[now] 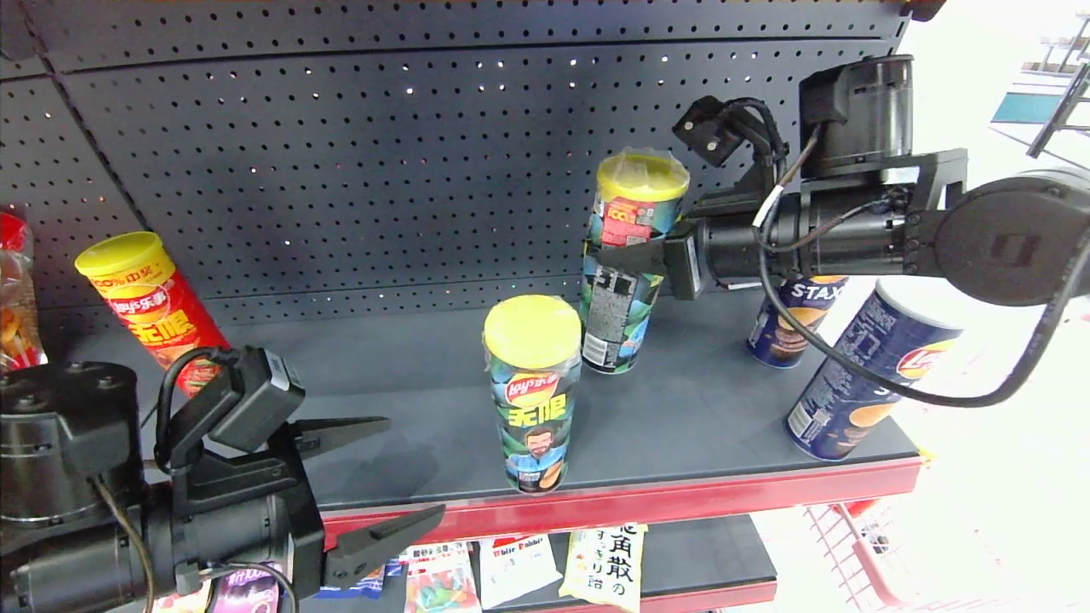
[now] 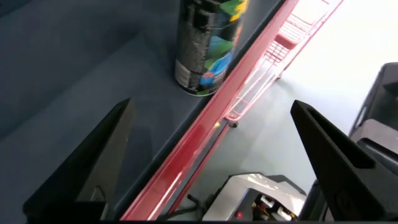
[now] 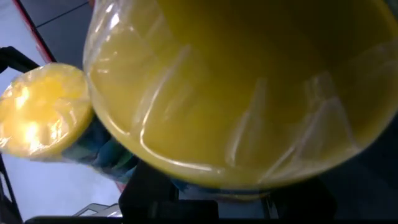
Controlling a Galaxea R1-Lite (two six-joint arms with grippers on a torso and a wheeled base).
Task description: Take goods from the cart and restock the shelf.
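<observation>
A green chip can [image 1: 620, 315] with a yellow lid is pinched around its middle by the right gripper [image 1: 626, 255]. It is a bit tilted, at the back of the shelf [image 1: 681, 409]. Another green can [image 1: 532, 400] is stood near the front edge. The left gripper [image 1: 415, 466] is spread wide by that edge. A red can [image 1: 153, 306] is leaned far left.

Shop, pegboard shelf [image 1: 681, 409], crisp cans [image 1: 532, 392], red cart [image 1: 854, 535]

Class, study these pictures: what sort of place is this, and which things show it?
Probably a shop aisle: a pegboard-backed shelf, crisp tubes on it, a red wire cart beside.
</observation>
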